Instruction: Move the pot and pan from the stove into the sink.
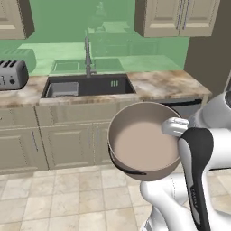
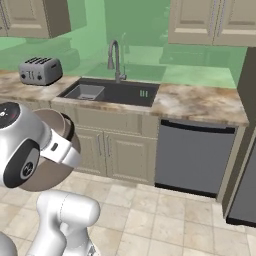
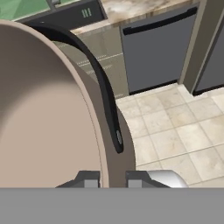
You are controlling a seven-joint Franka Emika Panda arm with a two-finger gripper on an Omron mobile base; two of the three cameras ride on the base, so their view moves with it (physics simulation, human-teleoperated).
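I hold the pot [image 1: 142, 145] in the air over the kitchen floor, in front of the base cabinets. It is brownish-grey with a beige inside [image 3: 43, 109], and it tilts toward the left base camera. My gripper [image 3: 113, 179] is shut on its rim, one finger inside and one outside the wall, beside a dark side handle [image 3: 106, 89]. In the right base view the pot [image 2: 44, 176] is mostly hidden behind my arm. The sink [image 1: 100, 85] [image 2: 117, 94] lies ahead in the counter, well beyond the pot. The pan and the stove are out of view.
A tall steel faucet [image 1: 88, 56] [image 2: 116, 59] stands behind the sink. A toaster [image 1: 11, 74] [image 2: 40, 70] sits on the counter to the left. A dishwasher [image 2: 192, 157] [image 3: 153, 52] is right of the sink cabinets. Tiled floor [image 1: 54, 198] lies below the pot.
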